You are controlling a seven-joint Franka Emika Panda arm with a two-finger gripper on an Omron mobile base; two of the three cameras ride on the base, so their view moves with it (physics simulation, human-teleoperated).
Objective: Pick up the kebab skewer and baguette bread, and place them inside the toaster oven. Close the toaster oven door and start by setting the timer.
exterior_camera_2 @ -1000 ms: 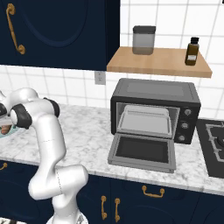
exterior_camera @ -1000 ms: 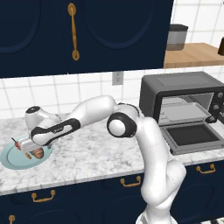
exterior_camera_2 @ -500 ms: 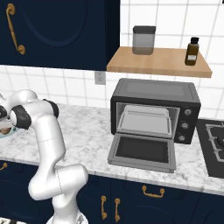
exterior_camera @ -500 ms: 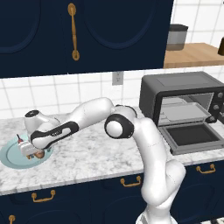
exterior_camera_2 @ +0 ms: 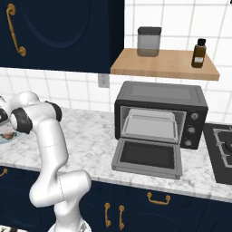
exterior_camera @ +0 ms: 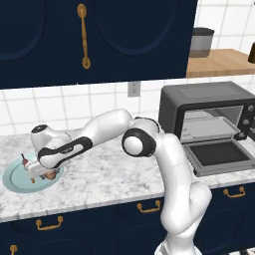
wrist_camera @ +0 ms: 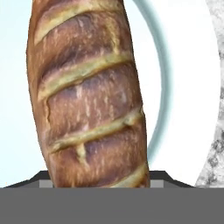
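At the left of the left base view, the white arm's jaws (exterior_camera: 41, 174) are down on the pale blue round plate (exterior_camera: 11, 178) on the marble table (exterior_camera: 109, 179). The golden-brown scored baguette bread (wrist_camera: 87, 96) lies between them, though I cannot tell whether they grip it. The thin kebab skewer (exterior_camera: 27, 167) sits beside. The black toaster oven (exterior_camera_2: 161, 113), at right, has its glass door (exterior_camera_2: 147, 156) down.

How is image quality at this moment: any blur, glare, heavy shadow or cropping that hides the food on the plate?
Hand view: the baguette bread is so close its ends are cropped, its crust texture soft; glare washes out the plate. Left base view: even, flat light, sharp, but the gripper covers part of the plate; the kebab skewer is tiny. Right base view: plate cut off at the frame edge.
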